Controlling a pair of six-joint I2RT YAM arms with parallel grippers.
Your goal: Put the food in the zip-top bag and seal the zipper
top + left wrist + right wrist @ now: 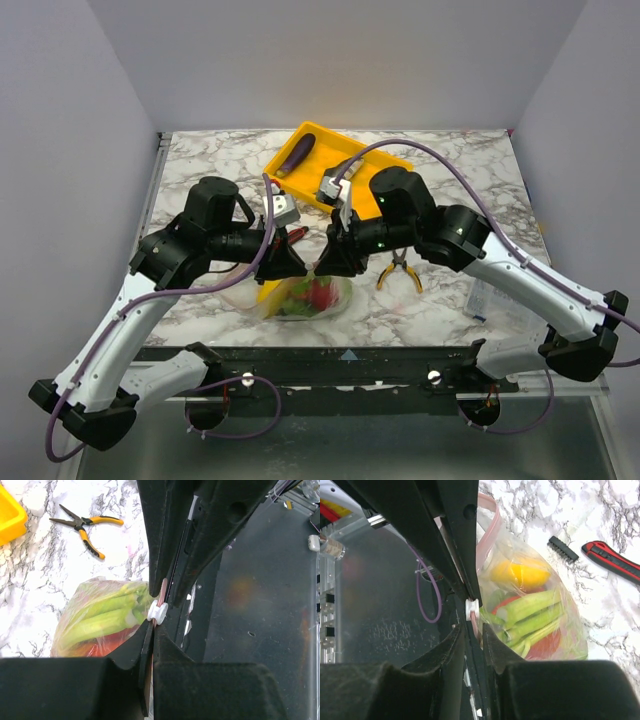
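Top view: both arms meet at frame centre over the bag (305,297), which sits at the worktop's (440,300) near edge, lower centre of the frame.
Bag contents: green stalks (102,620), something red beneath it, and a yellow squash (520,573) show through the plastic.
Left over: an eggplant (296,153) lies in the yellow tray (385,160), upper centre, well apart from the bag.
Left pincer (152,625): clenched on the bag's mouth edge; in the left wrist view the pink zipper (163,587) strip runs up between the black fingers, with a white slider (157,611) beside the tips.
Right pincer (472,625): fingers stand close on either side of the same edge at the white slider, centre of the right wrist view; I cannot tell whether they grip it or are just parting.
Other things: pliers (400,270) right of centre; a red-and-black knife (612,562) upper right in the right wrist view.
Step in hand: sealing, it seems, with one pincer anchoring the mouth and the other working at the slider.
Next move, as a judgement: the right pincer needs a firm hold on the strip beside the slider, so that the left pincer can let go and then close again. If the eggplant counts as food to pack, sealing now leaves it out.
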